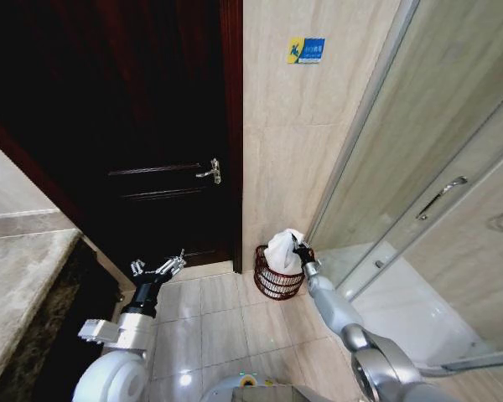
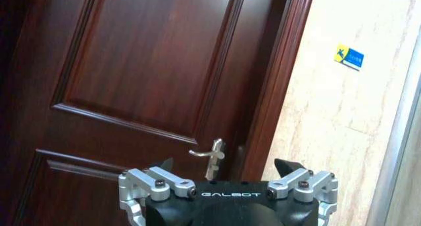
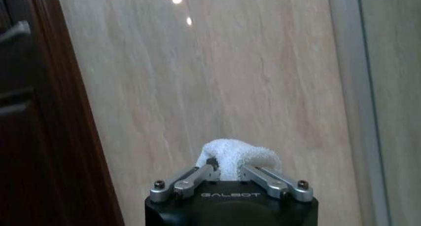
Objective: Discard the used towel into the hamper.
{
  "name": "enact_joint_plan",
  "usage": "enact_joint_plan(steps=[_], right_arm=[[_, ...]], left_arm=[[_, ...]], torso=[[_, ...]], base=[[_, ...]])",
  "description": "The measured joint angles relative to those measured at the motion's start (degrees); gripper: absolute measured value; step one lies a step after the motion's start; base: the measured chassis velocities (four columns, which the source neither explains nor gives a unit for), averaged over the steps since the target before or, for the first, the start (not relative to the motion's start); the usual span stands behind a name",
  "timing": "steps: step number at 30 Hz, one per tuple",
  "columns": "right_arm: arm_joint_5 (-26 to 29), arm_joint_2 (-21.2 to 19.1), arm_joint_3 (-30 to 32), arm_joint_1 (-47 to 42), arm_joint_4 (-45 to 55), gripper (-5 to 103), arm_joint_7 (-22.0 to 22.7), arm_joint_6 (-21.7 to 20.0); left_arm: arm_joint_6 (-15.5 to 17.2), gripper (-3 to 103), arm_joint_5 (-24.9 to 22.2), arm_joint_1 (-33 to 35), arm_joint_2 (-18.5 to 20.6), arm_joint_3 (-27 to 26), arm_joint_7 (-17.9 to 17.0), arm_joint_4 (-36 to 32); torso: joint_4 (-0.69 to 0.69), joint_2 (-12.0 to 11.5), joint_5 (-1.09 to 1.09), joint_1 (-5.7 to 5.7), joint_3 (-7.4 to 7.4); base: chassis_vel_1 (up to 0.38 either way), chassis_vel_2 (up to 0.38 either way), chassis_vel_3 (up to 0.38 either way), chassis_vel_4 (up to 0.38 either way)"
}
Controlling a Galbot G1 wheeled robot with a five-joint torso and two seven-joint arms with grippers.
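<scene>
Drop step: my right gripper [image 1: 298,244] pinches the towel [image 1: 282,249] over the hamper [image 1: 277,283]; next — release; left gripper [image 1: 158,268] spread, idle.

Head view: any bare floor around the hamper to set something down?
Bare tiles lie between the left gripper and the hamper. The corner is crowded: hamper against the wall, towel in the right gripper above it.

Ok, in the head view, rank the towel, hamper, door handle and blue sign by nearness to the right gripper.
1. Towel: pinched in the right gripper, bunched above the hamper.
2. Hamper: just below the gripper, on the floor in the corner by the wall.
3. Door handle: up and to the left, on the dark door.
4. Blue sign: highest up, on the tiled wall.
</scene>
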Motion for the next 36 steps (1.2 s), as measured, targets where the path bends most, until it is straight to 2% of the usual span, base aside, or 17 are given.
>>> enact_joint_plan(steps=[5,8,9,12,14,15,17,18,20,23,25,26,29,31,34,36], right_arm=[[-1.8,0.2,1.2,-0.9,-0.5,4,0.0,-2.4],[-6.9,0.6,3.4,-1.4,-0.9,4,0.6,-5.3],[-6.9,0.6,3.4,-1.4,-0.9,4,0.6,-5.3],[-12.8,0.8,4.8,-1.6,-1.1,4,2.4,-10.1],[-13.5,0.7,4.9,-1.6,-1.1,4,2.5,-11.0],[-15.9,0.5,5.0,-1.5,-1.1,4,2.7,-13.9],[-18.8,0.2,5.2,-1.2,-1.3,4,3.3,-16.5],[-18.8,0.2,5.2,-1.2,-1.3,4,3.3,-16.5],[-21.3,-0.1,5.2,-0.5,-1.3,4,4.0,-19.0],[-21.7,-0.6,4.3,0.7,-1.4,4,5.5,-22.0],[-21.0,-0.1,3.9,3.2,-3.3,4,8.6,-22.0],[-21.0,-0.1,3.9,3.2,-3.3,4,8.6,-22.0],[-17.4,1.1,2.5,6.4,-4.8,4,11.1,-18.4],[-17.2,1.3,2.3,6.7,-4.7,4,11.5,-18.1],[-20.0,1.7,2.3,7.9,-4.8,4,13.6,-18.0],[-25.6,1.7,3.7,7.9,-5.4,4,16.5,-21.9]], left_arm=[[0.0,100,0.0,0.0,0.0,0.0,0.0,0.0],[0.0,100,0.0,0.0,0.0,0.0,0.0,0.0],[0.0,100,0.0,0.0,0.0,0.0,0.0,0.0],[0.0,100,0.0,0.0,0.0,0.0,0.0,0.0],[0.0,100,0.0,0.0,0.0,0.0,0.0,0.0],[0.0,100,0.0,0.0,0.0,0.0,0.0,0.0],[0.0,100,0.0,0.0,0.0,0.0,0.0,0.0],[0.0,100,0.0,0.0,0.0,0.0,0.0,0.0],[0.0,100,0.0,0.0,0.0,0.0,0.0,0.0],[0.0,100,0.0,0.0,0.0,0.0,0.0,0.0],[0.0,100,0.0,0.0,0.0,0.0,0.0,0.0],[0.0,100,0.0,0.0,0.0,0.0,0.0,0.0],[0.0,100,0.0,0.0,0.0,0.0,0.0,0.0],[0.0,100,0.0,0.0,0.0,0.0,0.0,0.0],[0.0,100,0.0,0.0,0.0,0.0,0.0,0.0],[0.0,100,0.0,0.0,0.0,0.0,0.0,0.0]], torso=[[0.00,0.0,0.00,0.00,0.00],[0.01,0.0,0.00,0.00,0.00],[0.01,0.0,0.00,0.00,0.00],[0.00,0.0,0.00,0.00,0.00],[0.01,0.0,0.00,0.00,0.00],[0.00,0.0,0.00,0.00,0.00],[0.00,0.0,0.00,0.00,0.00],[0.00,0.0,0.00,0.00,0.00],[0.00,0.0,0.00,0.00,0.00],[-0.01,0.0,0.00,0.00,0.01],[0.00,0.0,-0.01,0.00,0.00],[0.00,0.0,-0.01,0.00,0.00],[0.02,0.0,0.01,0.01,0.01],[0.02,0.0,0.00,0.01,0.01],[0.03,0.0,-0.01,0.00,0.01],[0.01,0.0,-0.01,0.00,0.01]], base=[[0.000,0.000,0.000,0.000],[0.000,0.000,0.000,0.000],[0.000,0.000,0.000,0.000],[0.000,0.000,0.000,0.000],[0.000,0.000,0.000,0.000],[0.000,0.000,0.000,0.000],[0.000,0.000,0.000,0.000],[0.000,0.000,0.000,0.000],[0.000,0.000,0.000,0.000],[0.000,0.000,0.000,0.000],[0.000,0.000,0.000,0.000],[0.000,0.000,0.000,0.000],[0.000,0.000,0.000,0.000],[0.000,0.000,0.000,0.000],[0.000,0.000,0.000,0.000],[0.000,0.000,0.000,0.000]])
